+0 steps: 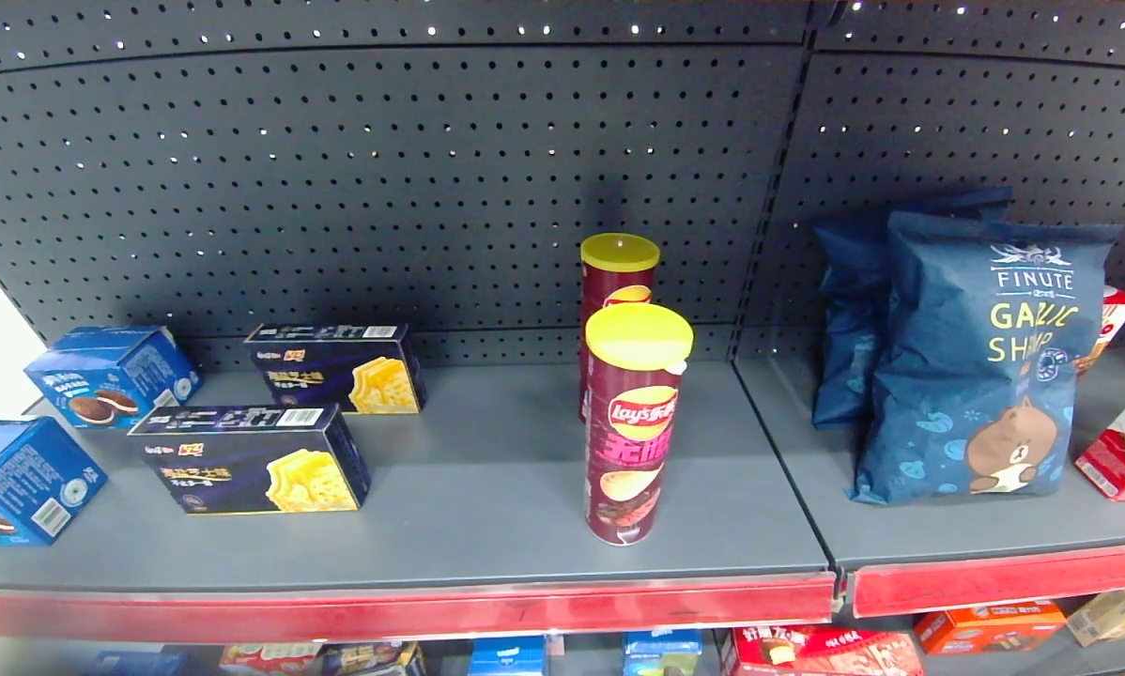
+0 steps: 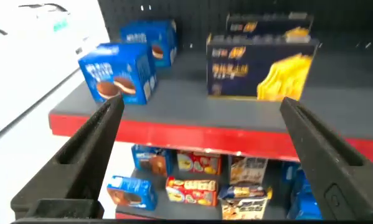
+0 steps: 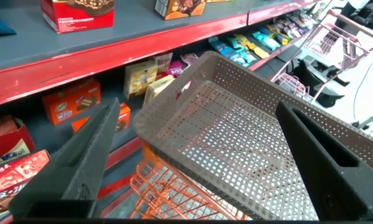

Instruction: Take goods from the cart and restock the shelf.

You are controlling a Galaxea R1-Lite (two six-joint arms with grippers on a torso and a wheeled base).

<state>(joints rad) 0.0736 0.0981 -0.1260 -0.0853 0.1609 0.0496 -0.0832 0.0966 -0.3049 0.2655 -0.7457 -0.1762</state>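
Left gripper (image 2: 202,106): fingers spread wide, nothing held, facing the red front edge of the shelf (image 1: 487,498). Right gripper (image 3: 197,109): also wide open, nothing gripped, above the grey perforated cart basket (image 3: 236,143). Head view: front chip can (image 1: 633,427) upright mid-frame near the shelf edge, rear chip can (image 1: 617,282) upright just behind it. Dark boxes (image 1: 257,460) with yellow print left of centre, blue cookie boxes (image 1: 112,374) far left, blue snack bags (image 1: 976,366) at right.
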